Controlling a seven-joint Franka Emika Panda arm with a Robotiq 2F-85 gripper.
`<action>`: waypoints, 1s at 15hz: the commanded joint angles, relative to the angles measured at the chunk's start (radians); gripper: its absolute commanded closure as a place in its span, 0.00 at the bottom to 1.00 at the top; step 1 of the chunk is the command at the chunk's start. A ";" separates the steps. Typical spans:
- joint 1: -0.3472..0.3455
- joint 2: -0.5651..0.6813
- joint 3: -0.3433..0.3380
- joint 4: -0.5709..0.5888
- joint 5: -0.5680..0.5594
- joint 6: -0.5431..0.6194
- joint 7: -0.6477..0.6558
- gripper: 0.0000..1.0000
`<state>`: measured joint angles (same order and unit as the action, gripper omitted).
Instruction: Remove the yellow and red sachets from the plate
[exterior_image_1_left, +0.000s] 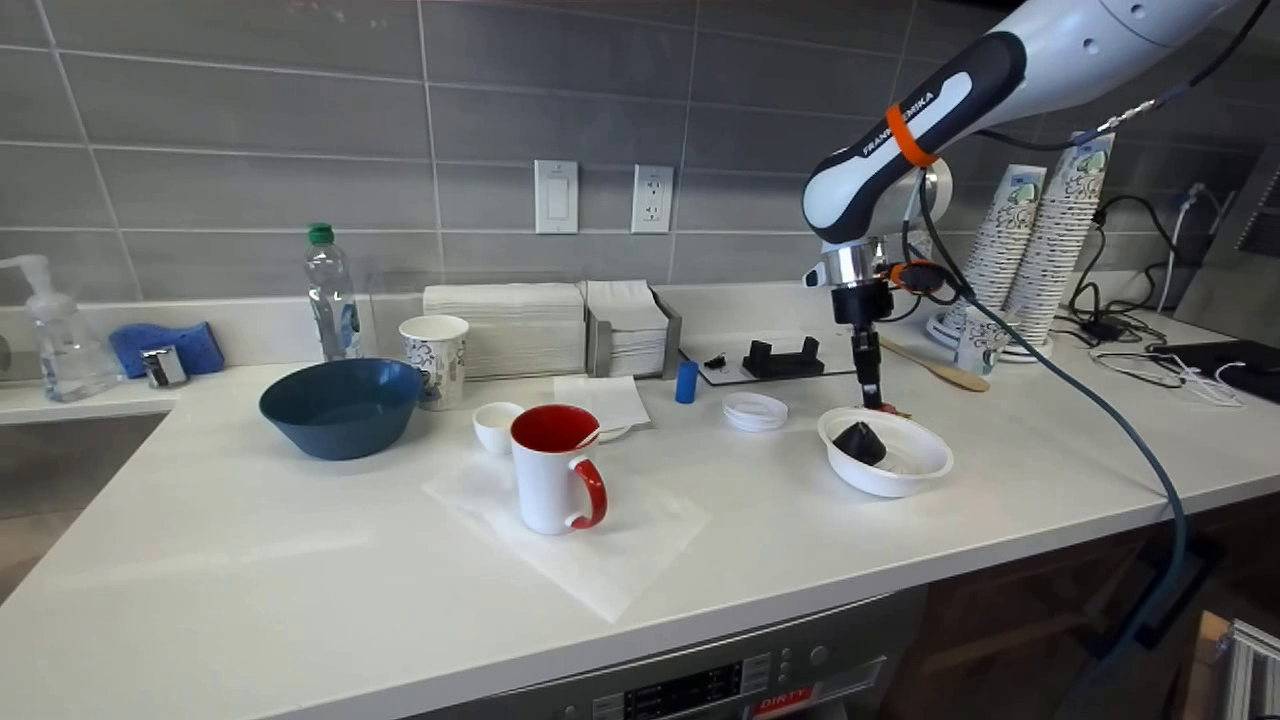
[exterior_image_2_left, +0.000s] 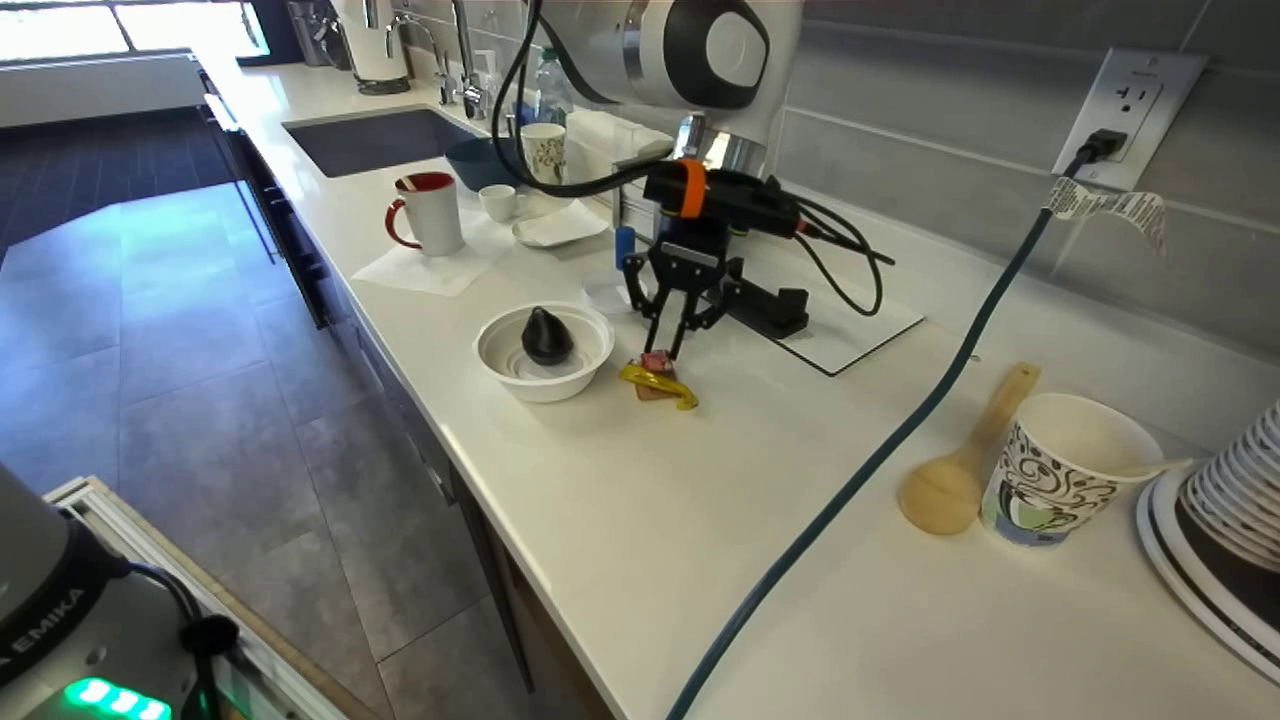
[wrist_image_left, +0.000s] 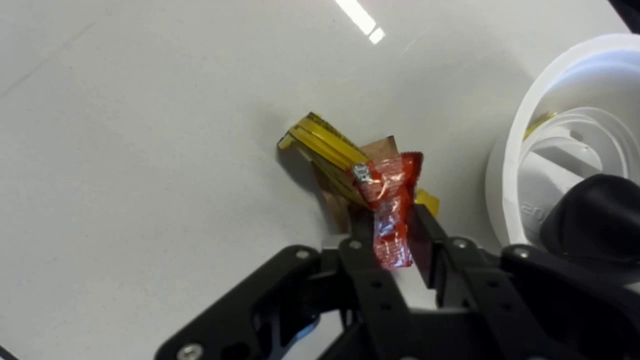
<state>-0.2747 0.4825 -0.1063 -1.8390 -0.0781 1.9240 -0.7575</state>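
The red sachet is bunched between the black fingers of my gripper, and its lower end stands tilted between the pads. The fingers touch it on both sides. Under its upper end lies the yellow sachet, across a brown packet. In an exterior view, the red sachet is at the fingertips, just above the yellow sachet, close to the counter beside the white bowl. The plate, a small shallow white dish, stands on the counter with nothing visible on it. My gripper partly hides it in an exterior view.
The white bowl holds a black rounded object and a sliver of yellow. A black stand is behind the gripper. A red-lined mug, blue bowl, wooden spoon and cups stand farther off. A cable crosses the counter.
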 joint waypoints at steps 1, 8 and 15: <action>0.012 -0.106 -0.012 -0.062 -0.048 -0.002 0.034 0.40; 0.096 -0.418 0.002 -0.281 -0.075 -0.045 0.263 0.00; 0.187 -0.788 0.023 -0.533 0.011 -0.008 0.375 0.00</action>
<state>-0.1116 -0.1170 -0.0797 -2.2370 -0.1078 1.8843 -0.3819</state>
